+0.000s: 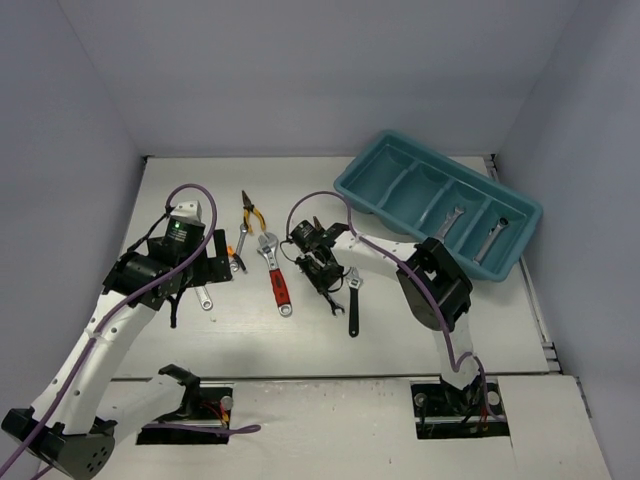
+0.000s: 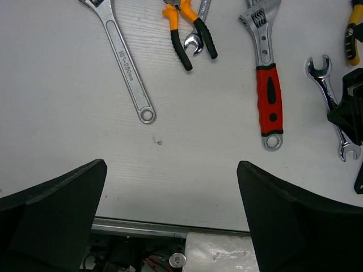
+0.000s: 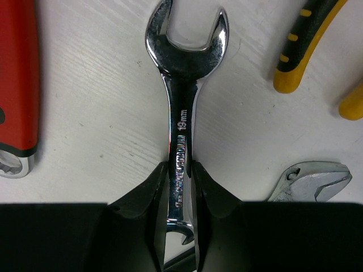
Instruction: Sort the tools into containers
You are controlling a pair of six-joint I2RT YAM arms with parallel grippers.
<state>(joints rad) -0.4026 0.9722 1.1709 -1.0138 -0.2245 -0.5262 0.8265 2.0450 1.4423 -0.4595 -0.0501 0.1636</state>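
Note:
My right gripper (image 3: pixel 180 170) is shut on the shank of a silver open-end wrench (image 3: pixel 181 107) that lies lengthwise between its fingers, low over the white table. From above, that gripper (image 1: pixel 320 268) sits mid-table between a red-handled adjustable wrench (image 1: pixel 277 280) and a black-handled wrench (image 1: pixel 353 302). My left gripper (image 2: pixel 171 165) is open with nothing between its fingers, hovering near the table's front edge. Ahead of it lie a silver adjustable wrench (image 2: pixel 127 62), orange-and-black pliers (image 2: pixel 187 31) and the red-handled wrench (image 2: pixel 267 85). The teal tray (image 1: pixel 365 190) at the back right holds two silver wrenches (image 1: pixel 450 222).
Yellow-handled pliers (image 3: pixel 306 45) and an adjustable wrench head (image 3: pixel 312 181) lie just right of the held wrench, and the red handle (image 3: pixel 17 85) lies to its left. Orange-handled pliers (image 1: pixel 250 215) lie further back. Walls enclose the table on three sides.

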